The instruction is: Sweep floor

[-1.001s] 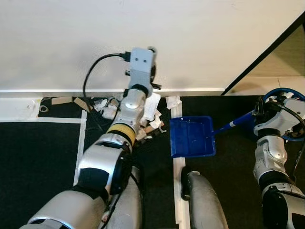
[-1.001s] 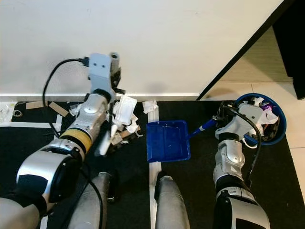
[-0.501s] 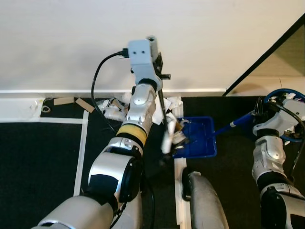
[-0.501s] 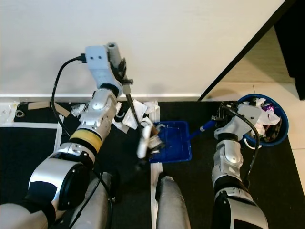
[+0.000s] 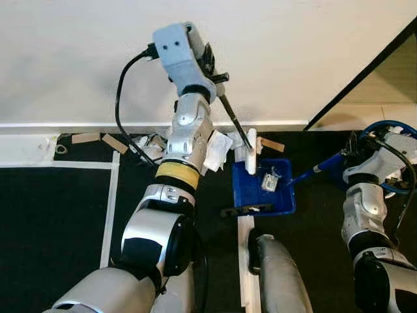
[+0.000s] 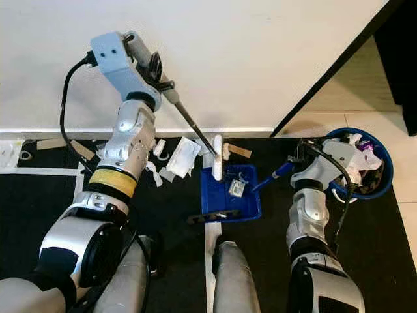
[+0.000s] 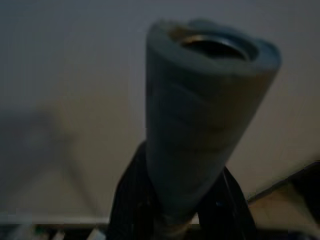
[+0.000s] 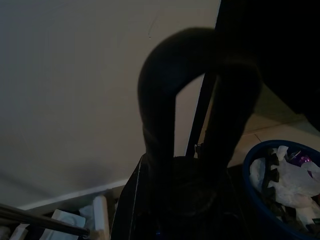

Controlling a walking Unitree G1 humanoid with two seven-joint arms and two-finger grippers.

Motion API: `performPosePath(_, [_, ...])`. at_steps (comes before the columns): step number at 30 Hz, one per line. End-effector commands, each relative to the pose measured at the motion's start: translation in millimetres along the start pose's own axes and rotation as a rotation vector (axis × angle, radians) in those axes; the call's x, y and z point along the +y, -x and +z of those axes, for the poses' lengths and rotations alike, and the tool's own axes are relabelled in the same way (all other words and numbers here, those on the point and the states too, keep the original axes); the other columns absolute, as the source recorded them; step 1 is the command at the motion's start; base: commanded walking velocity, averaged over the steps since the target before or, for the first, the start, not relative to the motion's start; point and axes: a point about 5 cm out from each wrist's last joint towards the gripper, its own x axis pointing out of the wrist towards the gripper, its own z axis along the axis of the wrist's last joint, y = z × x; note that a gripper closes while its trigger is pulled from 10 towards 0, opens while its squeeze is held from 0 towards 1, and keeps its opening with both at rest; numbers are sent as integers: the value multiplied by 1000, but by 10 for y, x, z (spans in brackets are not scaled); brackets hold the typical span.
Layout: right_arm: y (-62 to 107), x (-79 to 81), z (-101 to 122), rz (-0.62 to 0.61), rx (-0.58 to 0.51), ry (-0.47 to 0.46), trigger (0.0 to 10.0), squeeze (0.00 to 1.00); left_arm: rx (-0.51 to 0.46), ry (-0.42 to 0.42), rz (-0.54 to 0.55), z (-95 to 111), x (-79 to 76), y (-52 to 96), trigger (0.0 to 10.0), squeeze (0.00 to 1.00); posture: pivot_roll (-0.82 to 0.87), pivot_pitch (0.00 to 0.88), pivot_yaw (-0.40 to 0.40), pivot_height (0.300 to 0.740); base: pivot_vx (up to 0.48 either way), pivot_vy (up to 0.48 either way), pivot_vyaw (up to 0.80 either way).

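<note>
Left gripper [image 6: 156, 68] is raised high against the white wall [image 6: 260, 52], fingers clamped on the grey handle of the small broom [image 6: 189, 120]. We see the broom's white head [image 6: 217, 158] over the far edge of the blue plastic dustpan [image 6: 229, 193], which lies on the black floor mat [image 6: 39, 215] beside the white tape line [image 6: 210, 238]. Right gripper [image 6: 298, 161] is closed on the dustpan's blue handle [image 6: 277, 174]; its fingers sit mostly behind the wrist, so we judge the grip from the dark right wrist view. The blue round bin [image 6: 374, 163] holds crumpled paper and is partly behind the right arm.

Left wrist view is dim: a grey handle end [image 7: 207, 120] between black fingers [image 7: 131, 200], little else readable.

Versus half a second ago: left arm has swung up and back, broom head moved from the pan's near left corner to its far edge, and paper scrap [image 6: 236, 187] now sits inside the pan. More white paper litter [image 6: 179, 156] remains by the baseboard.
</note>
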Motion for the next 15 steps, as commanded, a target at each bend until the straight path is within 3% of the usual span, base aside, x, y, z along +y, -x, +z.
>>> performPosePath(1, [187, 15, -311, -4, 165, -31, 10000, 0, 47, 58, -204, -132, -585, 96, 10000, 0, 57, 247, 2, 740, 0, 0, 0])
performPosePath(2, [177, 27, -317, 2, 176, -34, 10000, 0, 59, -18, -278, -44, -456, 106, 10000, 0, 69, 223, -6, 740, 0, 0, 0])
performPosePath(3, [177, 27, -317, 2, 176, -34, 10000, 0, 59, -18, -278, -44, -456, 106, 10000, 0, 69, 223, -6, 740, 0, 0, 0])
performPosePath(4, [166, 43, -329, 12, 196, -38, 10000, 0, 93, -119, -378, 101, -213, 132, 10000, 0, 82, 205, -16, 740, 0, 0, 0])
performPosePath(5, [166, 43, -329, 12, 196, -38, 10000, 0, 93, -119, -378, 101, -213, 132, 10000, 0, 82, 205, -16, 740, 0, 0, 0])
performPosePath(7, [158, 51, -335, 15, 207, -37, 10000, 0, 113, -234, -401, 223, 59, 154, 10000, 0, 92, 188, -24, 740, 0, 0, 0])
performPosePath(8, [158, 51, -335, 15, 207, -37, 10000, 0, 113, -234, -401, 223, 59, 154, 10000, 0, 92, 188, -24, 740, 0, 0, 0])
performPosePath(10, [145, 61, -331, 14, 211, -38, 10000, 0, 95, -340, -354, 371, 358, 162, 10000, 0, 98, 163, -32, 740, 0, 0, 0])
performPosePath(11, [145, 61, -331, 14, 211, -38, 10000, 0, 95, -340, -354, 371, 358, 162, 10000, 0, 98, 163, -32, 740, 0, 0, 0])
performPosePath(12, [140, 66, -330, 14, 212, -39, 10000, 0, 87, -362, -333, 413, 439, 164, 10000, 0, 99, 157, -33, 740, 0, 0, 0])
performPosePath(13, [125, 76, -319, 14, 211, -42, 10000, 0, 72, -395, -258, 517, 645, 174, 10000, 0, 102, 140, -37, 740, 0, 0, 0])
performPosePath(14, [125, 76, -319, 14, 211, -42, 10000, 0, 72, -395, -258, 517, 645, 174, 10000, 0, 102, 140, -37, 740, 0, 0, 0])
performPosePath(15, [105, 90, -308, 16, 212, -46, 10000, 0, 70, -444, -162, 634, 904, 228, 10000, 0, 102, 134, -37, 740, 0, 0, 0])
